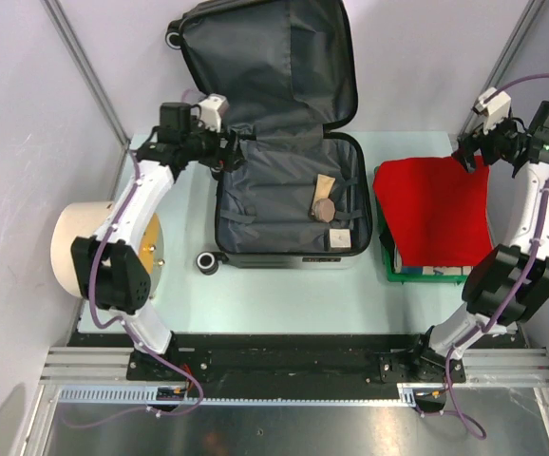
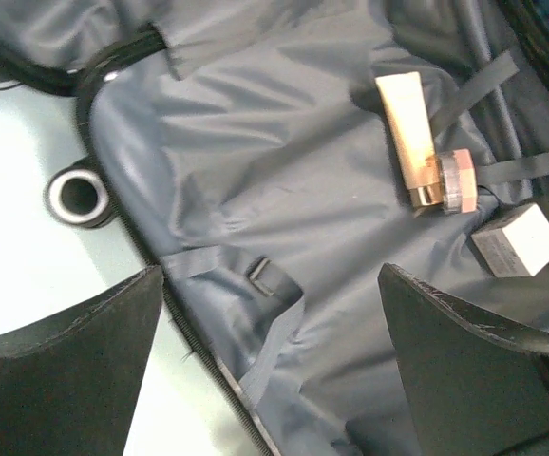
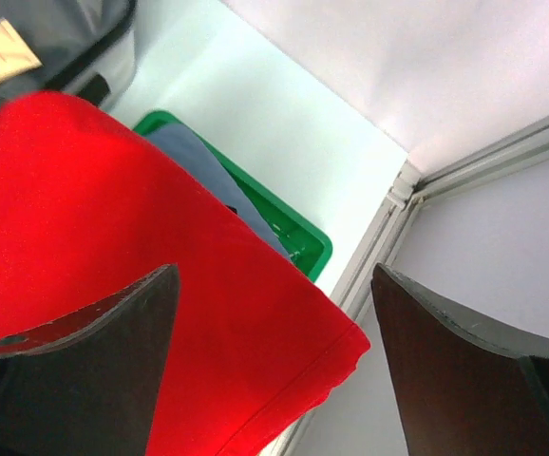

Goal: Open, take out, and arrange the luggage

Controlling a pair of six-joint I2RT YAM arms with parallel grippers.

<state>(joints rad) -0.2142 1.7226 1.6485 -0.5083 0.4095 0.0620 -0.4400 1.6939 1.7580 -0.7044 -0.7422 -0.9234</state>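
Luggage [image 1: 289, 204] lies open at worktop [image 1: 284, 294] centre. L claw [image 2: 270, 275], jaws wide & empty, hovers over its lining [image 2: 284, 171]; R claw [image 3: 274, 271], likewise apart, over red cloth [image 1: 433, 204] right of luggage. Risk: you pinch loose lining w/ the tube [image 2: 409, 133], dragging luggage.

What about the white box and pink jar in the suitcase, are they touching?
Apart. The left wrist view shows grey lining between the white box and the pink jar.
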